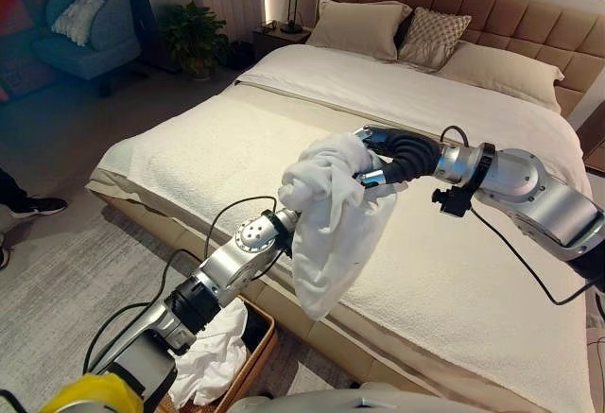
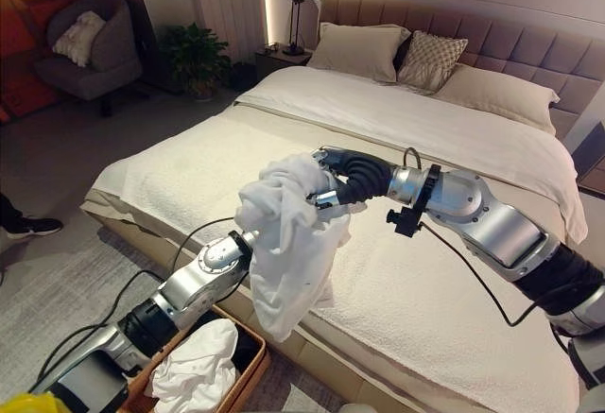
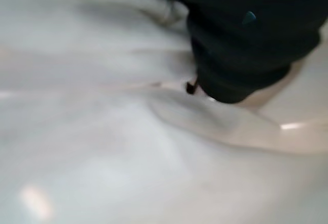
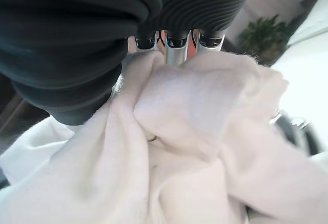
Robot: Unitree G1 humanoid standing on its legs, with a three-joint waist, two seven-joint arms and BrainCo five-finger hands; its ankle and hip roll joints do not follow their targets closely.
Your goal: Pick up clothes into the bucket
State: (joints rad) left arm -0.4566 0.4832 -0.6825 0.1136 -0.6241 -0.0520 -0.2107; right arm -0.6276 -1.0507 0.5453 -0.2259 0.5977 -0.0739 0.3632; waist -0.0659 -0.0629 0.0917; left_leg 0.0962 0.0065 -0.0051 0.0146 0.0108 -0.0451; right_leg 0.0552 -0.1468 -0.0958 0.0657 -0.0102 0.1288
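A white garment [image 1: 336, 219] hangs bunched in the air over the bed's near edge. My right hand [image 1: 402, 156] reaches in from the right and is shut on the garment's top, its fingers [image 4: 177, 47] sunk into the folds. My left hand [image 3: 246, 39] comes up from the lower left and is buried behind the cloth at about its middle. Below the garment, on the floor by the bed, stands a wicker basket [image 1: 262, 335] with white clothes [image 2: 198, 368] lying in it.
The large bed [image 1: 454, 281] has a cream cover, with pillows [image 1: 359, 27] at its head. A lamp [image 2: 295, 2] and a plant [image 1: 194, 35] stand by the far wall, with an armchair [image 1: 90, 25] at the back left. A person's shoe [image 1: 36, 207] rests on the carpet at the left.
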